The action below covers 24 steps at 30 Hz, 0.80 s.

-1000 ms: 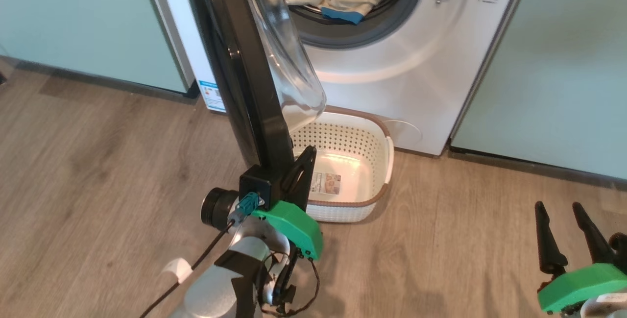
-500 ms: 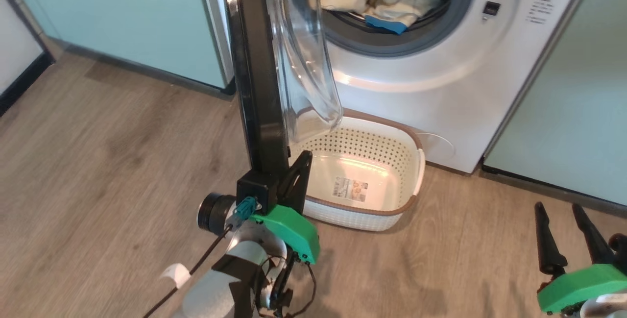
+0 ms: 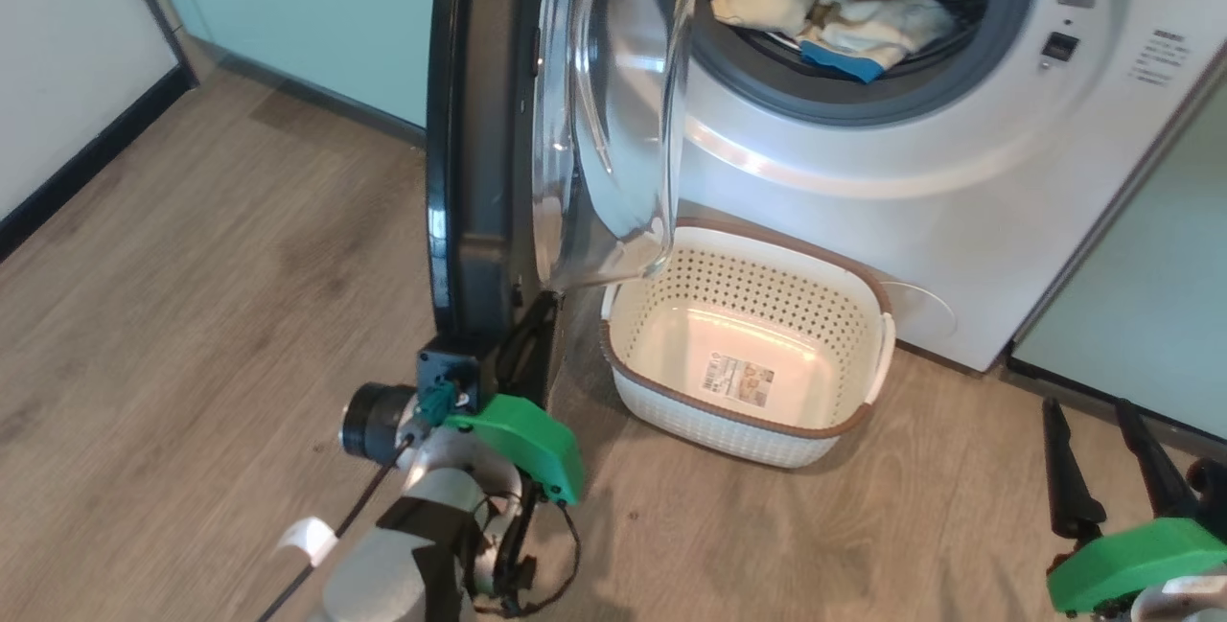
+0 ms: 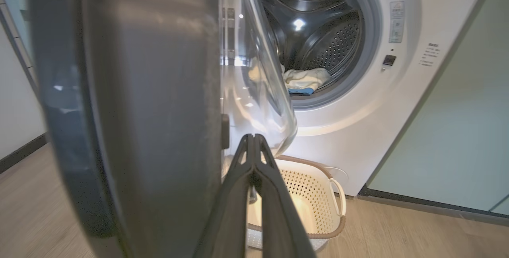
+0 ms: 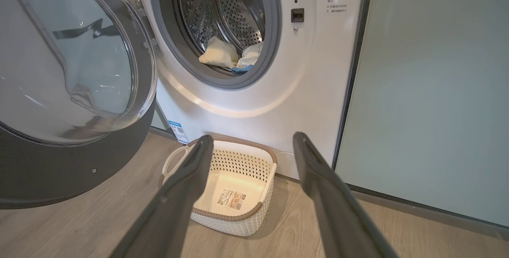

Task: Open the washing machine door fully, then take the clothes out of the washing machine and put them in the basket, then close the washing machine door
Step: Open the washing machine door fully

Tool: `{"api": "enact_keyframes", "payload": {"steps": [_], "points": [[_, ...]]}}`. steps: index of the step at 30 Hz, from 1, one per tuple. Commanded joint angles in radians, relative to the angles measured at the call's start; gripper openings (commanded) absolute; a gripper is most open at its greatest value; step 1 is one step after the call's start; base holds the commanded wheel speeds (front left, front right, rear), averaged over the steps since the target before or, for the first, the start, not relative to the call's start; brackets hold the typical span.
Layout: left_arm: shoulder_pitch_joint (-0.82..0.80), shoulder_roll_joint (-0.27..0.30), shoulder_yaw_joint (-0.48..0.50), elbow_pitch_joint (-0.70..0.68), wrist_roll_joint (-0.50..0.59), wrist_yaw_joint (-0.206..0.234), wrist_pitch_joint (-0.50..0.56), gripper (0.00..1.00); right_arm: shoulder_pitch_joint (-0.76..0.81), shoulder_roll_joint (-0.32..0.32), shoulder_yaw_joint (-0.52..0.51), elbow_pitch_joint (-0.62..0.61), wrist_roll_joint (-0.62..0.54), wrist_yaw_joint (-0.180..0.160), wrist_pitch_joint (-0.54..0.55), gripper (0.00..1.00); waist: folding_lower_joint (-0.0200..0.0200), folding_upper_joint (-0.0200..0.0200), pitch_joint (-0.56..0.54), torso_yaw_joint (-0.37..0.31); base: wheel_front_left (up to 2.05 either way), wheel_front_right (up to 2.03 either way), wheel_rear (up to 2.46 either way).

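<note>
The washing machine door [image 3: 479, 172] stands swung out, edge-on in the head view, with its clear glass bowl [image 3: 613, 104] facing the white washing machine [image 3: 863, 172]. My left gripper [image 3: 542, 320] is shut, its fingers [image 4: 254, 170] pressed together along the inner side of the door [image 4: 139, 91] at its lower edge. Cream clothes [image 3: 863, 23] with a blue patch lie in the drum mouth, clothes [image 5: 222, 53] also showing in the right wrist view. The basket [image 3: 729, 408] sits empty on the floor below the drum. My right gripper [image 3: 1085, 408] hangs open at the lower right, right gripper [image 5: 252, 136] pointing towards the basket [image 5: 234, 222].
Pale green cabinets [image 3: 316, 9] flank the machine, and another cabinet front [image 5: 429, 91] stands to its right. A white wall with black skirting [image 3: 86, 162] runs along the far left. Wood floor [image 3: 240, 315] lies open to the left of the door.
The head camera has turned, shifting the whole picture right. The door has swung further out to the left with my shut left gripper against its inner edge. The right gripper has moved a little.
</note>
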Motion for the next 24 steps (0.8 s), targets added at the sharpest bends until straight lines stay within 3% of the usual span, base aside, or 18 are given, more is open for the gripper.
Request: {"api": "enact_keyframes", "payload": {"steps": [1,24], "points": [[-0.032,0.028,0.056,-0.027,0.009,0.005,-0.006,0.00,-0.012,-0.016,0.014,-0.028,0.001,0.003,-0.010,1.00,0.0000,0.0000,0.001,0.015,0.00,0.00,0.00],[-0.117,0.088,0.273,0.073,0.005,-0.003,-0.006,0.00,-0.042,-0.032,0.029,-0.033,0.003,0.003,-0.010,1.00,0.0000,0.0000,0.058,0.066,0.00,0.00,0.00]]}}
